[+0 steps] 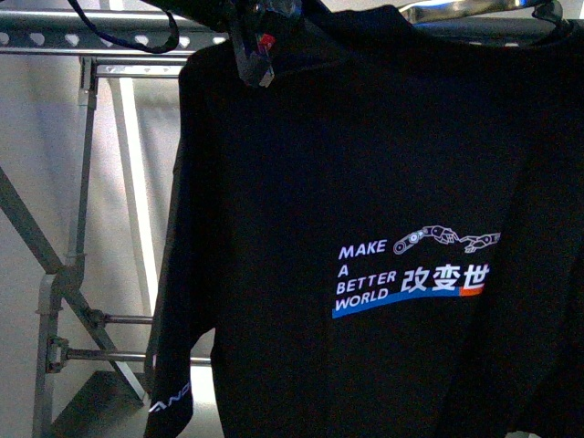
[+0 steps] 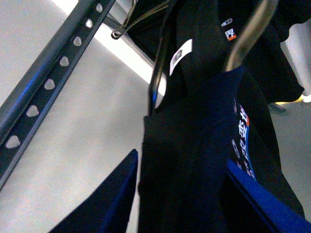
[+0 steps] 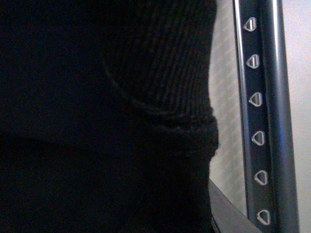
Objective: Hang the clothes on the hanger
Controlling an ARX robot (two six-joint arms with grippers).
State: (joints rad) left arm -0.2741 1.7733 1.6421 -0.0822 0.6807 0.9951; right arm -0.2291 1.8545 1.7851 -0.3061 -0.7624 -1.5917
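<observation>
Left pincer (image 1: 258,50) straddles T-shirt (image 1: 365,182) hanging lengthwise downward.

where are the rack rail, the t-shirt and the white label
rack rail (image 1: 53,40): front view, on its perforated strip
t-shirt (image 1: 365,155): front view, on the plain black chest
white label (image 2: 180,56): left wrist view, on the middle of the tag

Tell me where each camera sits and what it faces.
Front: on the body, facing the shirt at the rail; an end effector shows at top.
Left wrist: up by the rail, looking down the shirt; blue fingers flank it.
Right wrist: close against black fabric, rail alongside; no end effector shows.
All three share shirt and rail.
</observation>
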